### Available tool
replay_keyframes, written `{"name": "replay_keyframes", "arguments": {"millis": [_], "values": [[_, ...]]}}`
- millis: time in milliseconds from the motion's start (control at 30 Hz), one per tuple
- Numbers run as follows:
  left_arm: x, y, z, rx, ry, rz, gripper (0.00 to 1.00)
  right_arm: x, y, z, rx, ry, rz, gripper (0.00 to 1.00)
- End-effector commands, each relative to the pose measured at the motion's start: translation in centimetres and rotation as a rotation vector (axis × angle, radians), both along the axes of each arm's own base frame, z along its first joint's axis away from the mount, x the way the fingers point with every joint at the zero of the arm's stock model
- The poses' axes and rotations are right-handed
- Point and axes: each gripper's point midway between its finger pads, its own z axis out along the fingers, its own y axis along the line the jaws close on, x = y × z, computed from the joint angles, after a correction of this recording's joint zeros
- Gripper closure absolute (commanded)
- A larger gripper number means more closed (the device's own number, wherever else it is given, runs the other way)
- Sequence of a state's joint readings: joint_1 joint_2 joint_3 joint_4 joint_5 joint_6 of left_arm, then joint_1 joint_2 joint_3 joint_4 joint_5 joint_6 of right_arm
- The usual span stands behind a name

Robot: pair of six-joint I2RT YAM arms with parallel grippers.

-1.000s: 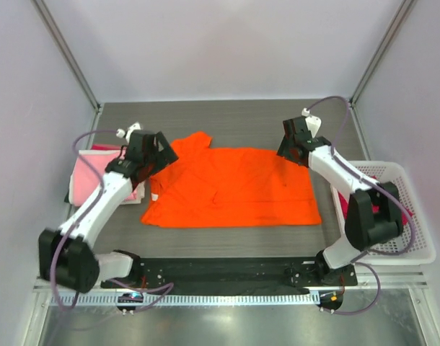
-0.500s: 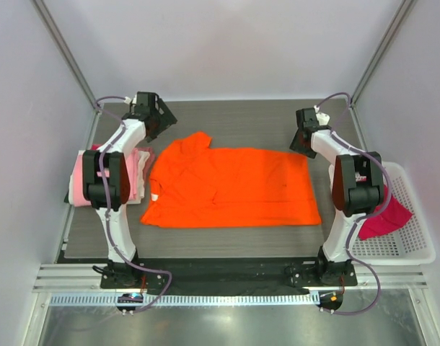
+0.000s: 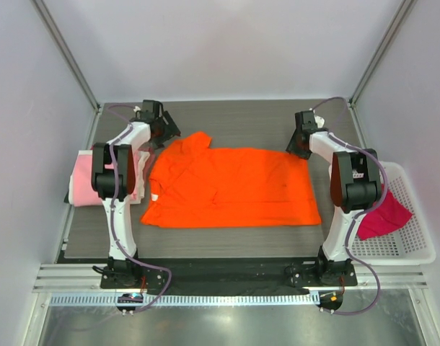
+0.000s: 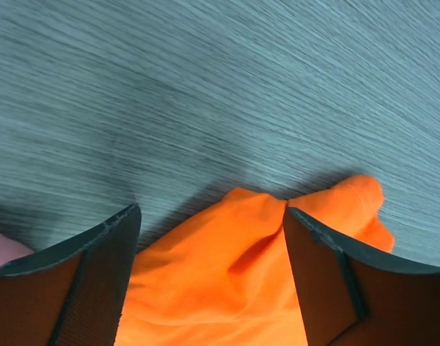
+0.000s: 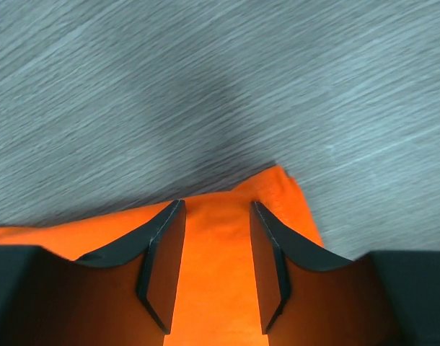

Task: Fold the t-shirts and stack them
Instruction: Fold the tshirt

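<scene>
Looks like the grab-the-far-edge step on the orange tee [image 3: 231, 186], lying spread flat in the middle of the worktop [image 3: 234, 115]. Got the left tool [image 4: 209, 220] spread wide, released, straddling the bunched far-left corner near the sleeve. Same story with the right tool [image 5: 216, 209]: parted, gripping nothing, hovering right over the far-right corner of the cloth. To do this well, probably best to drop both straight down onto the worktop, pinch the whole corner, both layers, and close together for an even lift. Worth watching that rumpled left corner, easy to catch only a loose fold there or slip off. Then carry toward the near side, keeping the fold line straight. Grey wood-grain surface, matte, doesn't look grabby, so expect a little sliding. Elsewhere: pink folded pile [image 3: 83, 180] off on the left side, plus a magenta tee [image 3: 382, 216] slumped in the white basket [image 3: 411, 252] on the right. Plain pale walls [image 3: 220, 50] boxing everything in.
</scene>
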State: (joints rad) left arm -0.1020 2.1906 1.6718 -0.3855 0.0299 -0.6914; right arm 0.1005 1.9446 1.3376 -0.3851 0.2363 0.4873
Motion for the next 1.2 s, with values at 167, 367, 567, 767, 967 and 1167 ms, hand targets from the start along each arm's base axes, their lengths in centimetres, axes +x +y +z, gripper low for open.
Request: {"name": "replay_keyframes", "arguments": {"millis": [167,367,567,767,967,1167], "values": [[1.2,-2.3,0.4,-0.134,-0.021,-0.126,0.38,0.4,1.2,1.5,0.067,-0.075,0.047,0.55],[-0.2,-4.2,0.8,-0.234,-0.016,-0.2,0.56,0.3,1.9,1.2,0.121,-0.077,0.071,0.62],[1.2,-4.7,2.4,-0.272,-0.109,-0.207,0.9,0.4,1.2,1.6,0.136,-0.093,0.043,0.95],[1.9,-3.2,5.6,-0.23,-0.237,-0.169,1.0,0.8,-0.2,2.9,0.116,-0.132,-0.002,0.99],[0.8,-2.1,8.3,-0.178,-0.373,-0.138,1.0,1.6,-0.2,6.0,0.128,-0.19,0.01,0.99],[-1.3,-1.4,11.0,-0.158,-0.53,-0.121,1.0,-0.6,0.4,5.7,0.157,-0.2,0.035,0.99]]}}
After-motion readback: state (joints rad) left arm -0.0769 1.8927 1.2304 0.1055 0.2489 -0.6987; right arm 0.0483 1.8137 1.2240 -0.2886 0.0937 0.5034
